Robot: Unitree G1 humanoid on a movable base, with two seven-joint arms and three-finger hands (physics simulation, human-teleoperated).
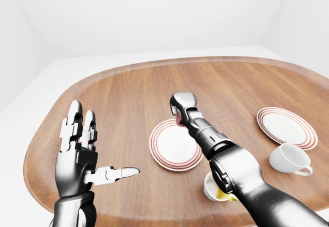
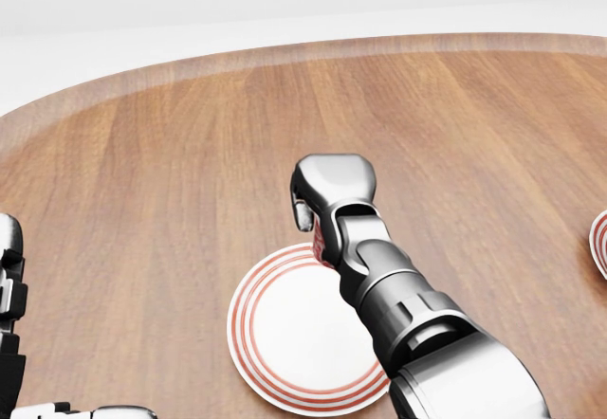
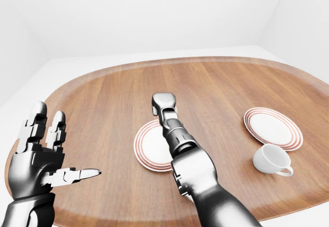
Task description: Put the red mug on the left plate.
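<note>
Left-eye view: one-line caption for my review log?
Right hand carries the red mug over the left plate's rim; left hand open, white mug beside the right plate.

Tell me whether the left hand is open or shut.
Open. In the left-eye view the left hand is raised over the table's left side with its fingers straight and spread, holding nothing.

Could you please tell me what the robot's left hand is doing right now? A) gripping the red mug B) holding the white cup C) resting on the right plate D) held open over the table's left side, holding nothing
D: the left hand is raised with fingers spread and empty above the brown wooden table.
</note>
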